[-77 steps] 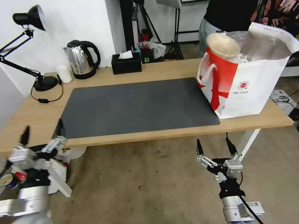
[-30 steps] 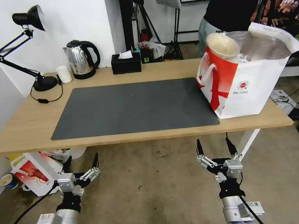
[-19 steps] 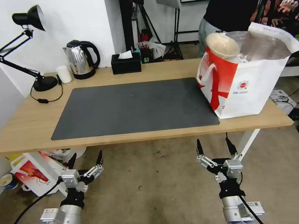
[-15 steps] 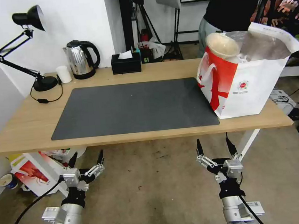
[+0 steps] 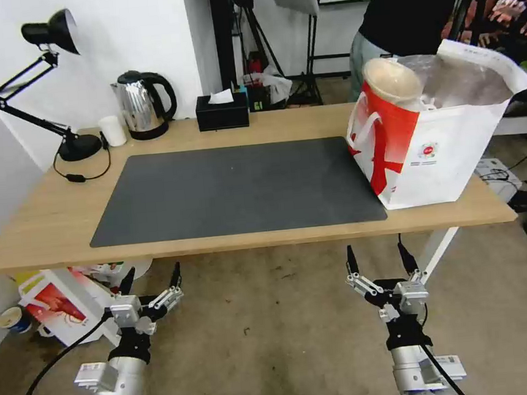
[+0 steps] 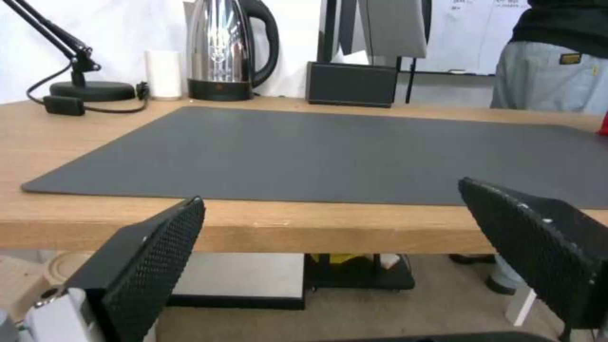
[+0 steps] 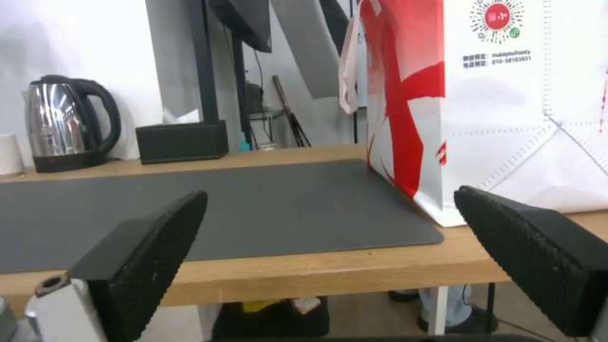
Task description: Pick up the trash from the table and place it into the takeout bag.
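1. The worktop (image 5: 49, 210) is a long light-wood top carrying a dark grey mat (image 5: 238, 190); the mat's surface is bare.
2. The takeout bag (image 5: 450, 156) stands upright at the right end of the worktop, its base overlapping the mat's right edge. It is white with a broad red band, a red round logo and a silvery foil lining at the open mouth.
3. A shallow beige bowl (image 5: 392, 82) sits tilted in the bag's mouth, leaning against the red side, its opening facing out toward the robot. Other contents deeper in the bag cannot be made out.
4. The left tool (image 5: 151, 280) is held in front of the worktop's front edge, at about table-top height, fingers pointing forward and spread wide, holding nothing. A red-and-white printed box (image 5: 60, 304) lies on the floor just to its left.
5. The right tool (image 5: 375, 256) is held in front of the front edge farther right, level, fingers equally wide apart and empty.
6. At the worktop's back edge stand a desk lamp (image 5: 51, 87), a steel kettle (image 5: 143, 105), a black tissue box (image 5: 223, 112) and a small white cup (image 5: 113, 131).
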